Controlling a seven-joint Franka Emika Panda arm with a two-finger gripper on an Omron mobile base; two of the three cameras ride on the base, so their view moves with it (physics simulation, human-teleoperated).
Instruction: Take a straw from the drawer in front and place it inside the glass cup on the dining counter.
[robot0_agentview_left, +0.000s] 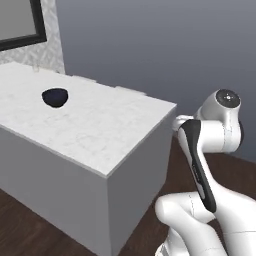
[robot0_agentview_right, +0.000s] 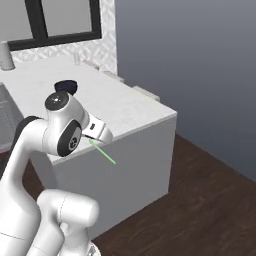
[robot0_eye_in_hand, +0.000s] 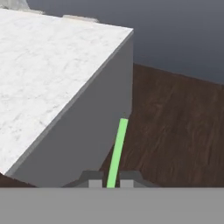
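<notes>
My gripper (robot0_eye_in_hand: 108, 180) is shut on the light-green straw (robot0_eye_in_hand: 117, 148), which sticks out straight ahead of the fingertips. In the right base view the gripper (robot0_agentview_right: 92, 138) hangs just off the near edge of the dining counter (robot0_agentview_right: 125, 107), and the straw (robot0_agentview_right: 104, 152) points down and to the right in front of the counter's grey side. A small clear glass cup (robot0_agentview_right: 76, 59) stands at the counter's far end near the wall, faint in the left base view (robot0_agentview_left: 35, 67). The drawer is out of view.
A dark bowl (robot0_agentview_left: 55, 96) sits on the marble top between me and the cup. A white paper towel roll (robot0_agentview_right: 5, 55) stands at the far left. Beige stool tops (robot0_agentview_right: 145, 92) line the counter's far edge. Dark wood floor (robot0_eye_in_hand: 175, 127) lies open to the right.
</notes>
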